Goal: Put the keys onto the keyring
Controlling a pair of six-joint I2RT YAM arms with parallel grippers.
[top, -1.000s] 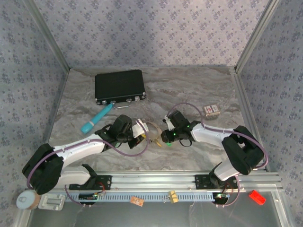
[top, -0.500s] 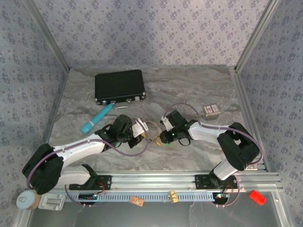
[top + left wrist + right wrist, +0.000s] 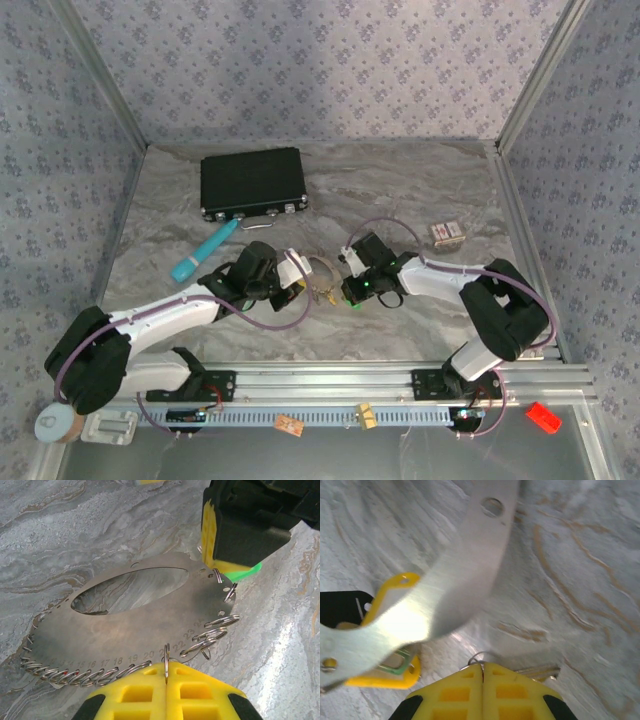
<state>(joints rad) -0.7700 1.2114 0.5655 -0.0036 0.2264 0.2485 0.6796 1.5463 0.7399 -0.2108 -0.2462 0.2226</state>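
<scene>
The keyring [image 3: 125,630] is a flat silvery loop with numbered holes and several small split rings along its edge. My left gripper [image 3: 166,666] is shut on one of those split rings at the loop's near edge. The right gripper's fingers [image 3: 240,535] stand at the loop's far right side. In the right wrist view my right gripper [image 3: 482,665] is shut on a small wire ring, and a metal key blade [image 3: 535,670] sticks out beside it. A yellow-headed key [image 3: 412,672] lies to the left under the blurred loop [image 3: 470,570]. From above, the keyring [image 3: 320,266] sits between both grippers.
A black case [image 3: 252,183] lies at the back left, with a teal tube [image 3: 204,251] in front of it. A small box [image 3: 447,233] sits at the right. The aluminium rail [image 3: 330,380] runs along the near edge, and walls close in both sides.
My right gripper has closed, from open to shut on the small ring, and shifted slightly left toward the keyring. The left gripper stayed shut and hardly moved.
</scene>
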